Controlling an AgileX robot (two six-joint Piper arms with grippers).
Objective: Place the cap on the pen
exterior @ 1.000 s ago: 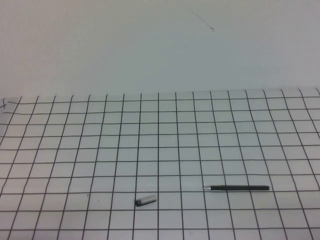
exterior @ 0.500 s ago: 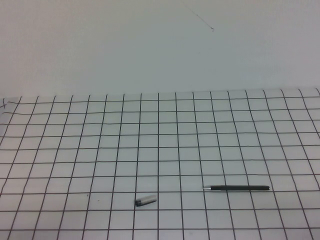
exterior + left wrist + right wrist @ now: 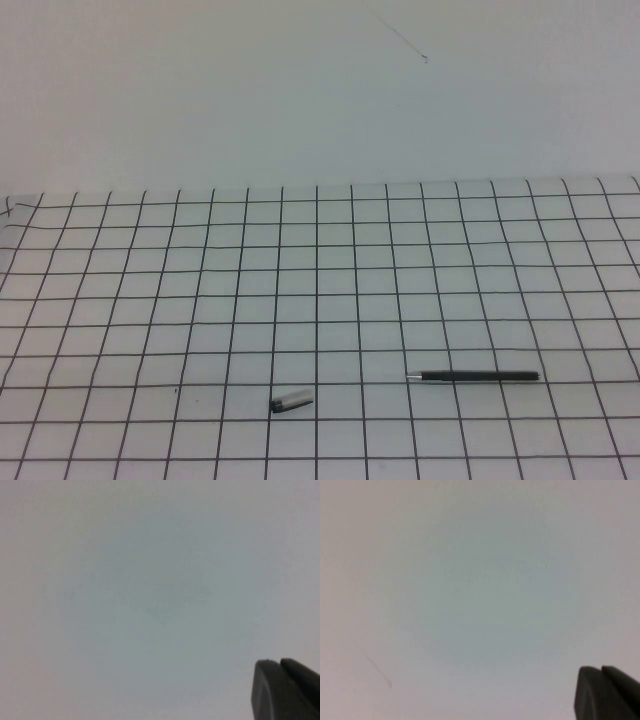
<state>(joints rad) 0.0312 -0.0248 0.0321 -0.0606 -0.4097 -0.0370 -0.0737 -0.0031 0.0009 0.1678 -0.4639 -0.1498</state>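
Observation:
The slim black pen (image 3: 475, 377) lies flat on the gridded table at the front right, its silver tip pointing left. The short grey cap (image 3: 291, 402) with a dark end lies apart from it at the front centre, about three squares to the pen's left. Neither arm shows in the high view. My left gripper (image 3: 280, 664) shows only as dark fingertips pressed together against the blank wall in the left wrist view. My right gripper (image 3: 601, 670) shows the same way in the right wrist view, fingertips together. Both are empty and away from the pen and cap.
A white table (image 3: 320, 290) with a black grid fills the lower half of the high view, with a plain white wall behind it. A thin dark mark (image 3: 400, 35) shows on the wall, also in the right wrist view (image 3: 375, 667).

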